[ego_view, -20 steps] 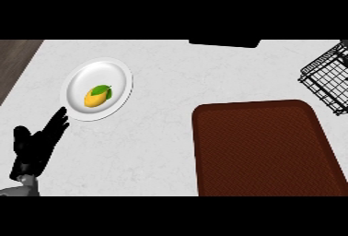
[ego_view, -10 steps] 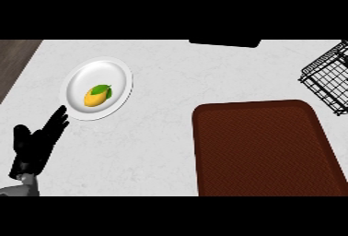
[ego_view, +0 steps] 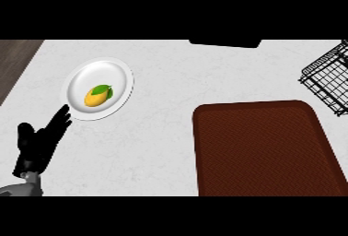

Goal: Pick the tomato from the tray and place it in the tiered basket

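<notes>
A dark brown tray (ego_view: 265,147) lies on the counter at the right, and nothing shows on it. No tomato is in view. The black wire tiered basket (ego_view: 329,80) stands at the right edge, partly cut off. My left hand (ego_view: 39,145) is at the lower left, open with fingers straight, its fingertips just short of the rim of a white plate (ego_view: 115,78). My right hand does not show.
The white plate holds a yellow-orange fruit with green leaves (ego_view: 97,95). A black object (ego_view: 224,43) sits at the counter's far edge. The counter's left edge meets a dark wood floor (ego_view: 14,60).
</notes>
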